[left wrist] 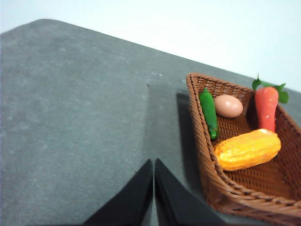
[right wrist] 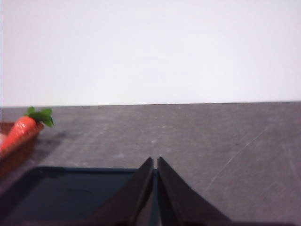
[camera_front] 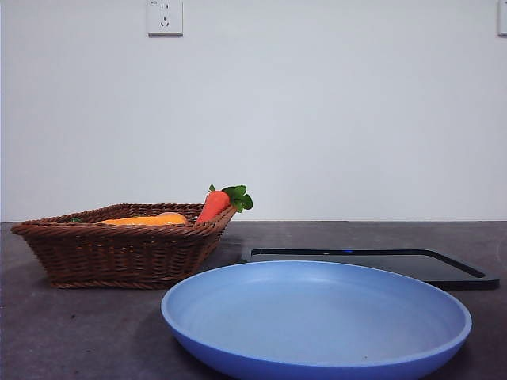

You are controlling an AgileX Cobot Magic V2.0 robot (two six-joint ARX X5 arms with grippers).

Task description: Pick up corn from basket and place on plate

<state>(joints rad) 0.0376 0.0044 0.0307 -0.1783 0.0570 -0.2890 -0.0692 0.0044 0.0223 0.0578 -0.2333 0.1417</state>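
— Where's your corn [left wrist: 248, 149] right now?

— Lying in the basket [left wrist: 203, 141], on its woven floor near one side wall. A green pod [left wrist: 208, 112] and a peach-coloured egg [left wrist: 228, 106] sit beyond it, and the carrot [left wrist: 266, 108] leans up against the rim, with its leaves over the edge.

— And relative to your jaws?

— Your left gripper [left wrist: 154, 162] hangs over bare counter [left wrist: 75, 122] just beside the basket, jaws pressed together and empty. The corn is off to one side of the tips, inside the wall, not between them.

— The other arm?

— Your right gripper [right wrist: 155, 160] has its jaws together too, holding nothing, above the black tray's [right wrist: 70, 193] edge, well apart from the corn.

— The plate?

— The blue plate [camera_front: 317, 348] sits nearest the front camera, with the basket behind it to one side.
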